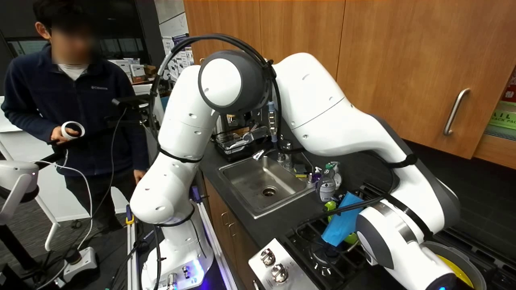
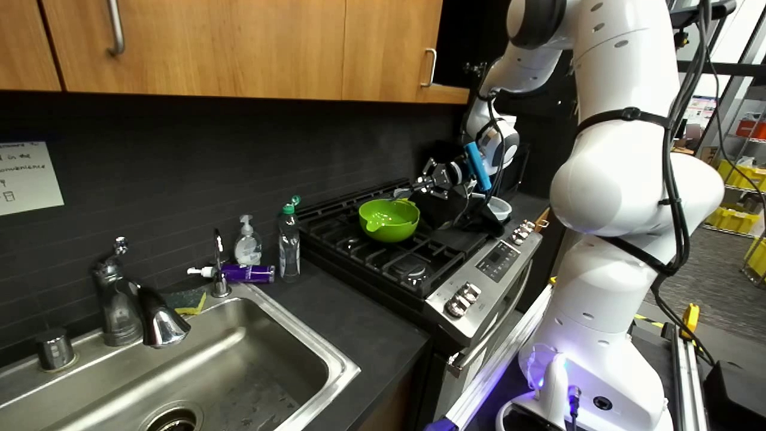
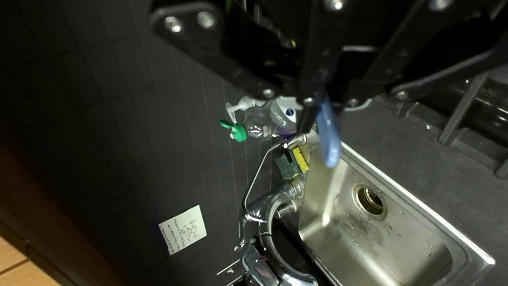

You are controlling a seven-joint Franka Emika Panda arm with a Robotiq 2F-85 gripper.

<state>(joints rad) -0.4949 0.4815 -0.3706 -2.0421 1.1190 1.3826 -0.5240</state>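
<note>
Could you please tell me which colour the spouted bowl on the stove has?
Lime green; the spouted bowl shows best in an exterior view.

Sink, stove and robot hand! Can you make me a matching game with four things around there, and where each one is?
Things:
1. green bowl
2. purple bottle
3. paper note
4. slim blue piece

Places:
A. on the dark wall
B. at the tip of the gripper
C. on the stove
D. lying on its side by the sink

Right pairs: 1-C; 2-D; 3-A; 4-B
</note>
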